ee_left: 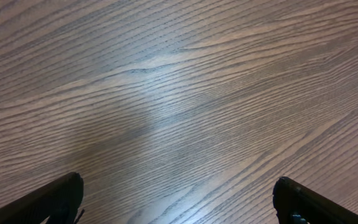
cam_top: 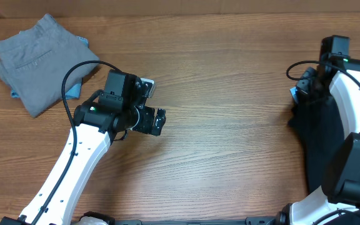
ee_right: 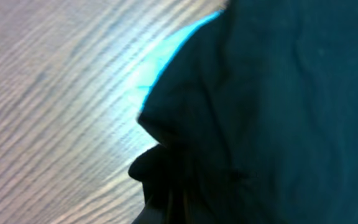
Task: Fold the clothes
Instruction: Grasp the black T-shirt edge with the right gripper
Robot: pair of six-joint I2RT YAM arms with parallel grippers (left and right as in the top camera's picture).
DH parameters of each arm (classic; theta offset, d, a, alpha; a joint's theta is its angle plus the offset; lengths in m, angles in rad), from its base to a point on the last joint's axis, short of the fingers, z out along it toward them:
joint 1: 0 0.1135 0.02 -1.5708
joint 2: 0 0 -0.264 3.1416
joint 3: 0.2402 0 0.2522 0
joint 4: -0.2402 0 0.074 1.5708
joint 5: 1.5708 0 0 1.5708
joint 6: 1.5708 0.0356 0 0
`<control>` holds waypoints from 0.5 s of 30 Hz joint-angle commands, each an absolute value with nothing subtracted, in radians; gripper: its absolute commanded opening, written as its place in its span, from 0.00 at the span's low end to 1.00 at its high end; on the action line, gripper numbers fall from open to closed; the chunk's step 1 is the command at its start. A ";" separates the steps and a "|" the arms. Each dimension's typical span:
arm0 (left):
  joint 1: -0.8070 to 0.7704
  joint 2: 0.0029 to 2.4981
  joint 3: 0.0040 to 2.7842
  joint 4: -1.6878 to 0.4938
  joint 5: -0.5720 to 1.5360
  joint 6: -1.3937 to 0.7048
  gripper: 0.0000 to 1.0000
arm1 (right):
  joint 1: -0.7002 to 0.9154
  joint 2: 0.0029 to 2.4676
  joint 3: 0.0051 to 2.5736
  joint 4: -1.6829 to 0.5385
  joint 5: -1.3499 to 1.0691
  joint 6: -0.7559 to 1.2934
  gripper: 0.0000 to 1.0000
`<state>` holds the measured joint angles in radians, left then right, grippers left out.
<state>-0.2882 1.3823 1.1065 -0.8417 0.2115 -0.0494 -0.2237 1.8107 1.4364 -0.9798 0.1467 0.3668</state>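
Note:
A black T-shirt (cam_top: 314, 147) lies bunched at the table's right edge, partly under my right arm. My right gripper (cam_top: 301, 94) sits at its upper left corner. In the right wrist view, black fabric (ee_right: 278, 99) fills most of the frame and gathers into a pinched fold at my right gripper (ee_right: 179, 202), which is shut on it; the fingers themselves are lost in the dark cloth. A light-blue strip (ee_right: 166, 59) shows along the fabric's edge. My left gripper (cam_top: 159, 122) hovers open over bare wood at centre left, nothing between its fingertips (ee_left: 61, 196).
Folded grey trousers (cam_top: 36, 59) lie at the back left corner, with a light-blue garment (cam_top: 72, 92) peeking out from under them. The wooden table (cam_top: 230, 125) stretches between the two arms. A black cable (cam_top: 74, 75) loops above my left arm.

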 commanded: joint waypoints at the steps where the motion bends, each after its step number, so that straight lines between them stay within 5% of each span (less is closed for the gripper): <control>1: -0.290 1.386 1.130 -0.840 0.207 -0.029 1.00 | -0.245 1.782 1.462 -0.995 0.163 0.374 0.04; 6: -0.290 1.386 1.130 -0.838 0.207 -0.029 1.00 | -0.268 1.763 1.462 -0.990 0.102 0.345 0.04; 11: -0.290 1.386 1.130 -0.837 0.207 -0.030 1.00 | -0.271 1.677 1.485 -0.917 -0.343 -0.007 0.04; 15: -0.290 1.386 1.130 -0.837 0.207 -0.030 1.00 | -0.271 1.618 1.585 -0.930 -0.390 0.047 0.04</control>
<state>-0.2882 1.3823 1.1065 -0.8398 0.2115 -0.0494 -0.2741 1.7084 1.4693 -0.9424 -0.2230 0.1001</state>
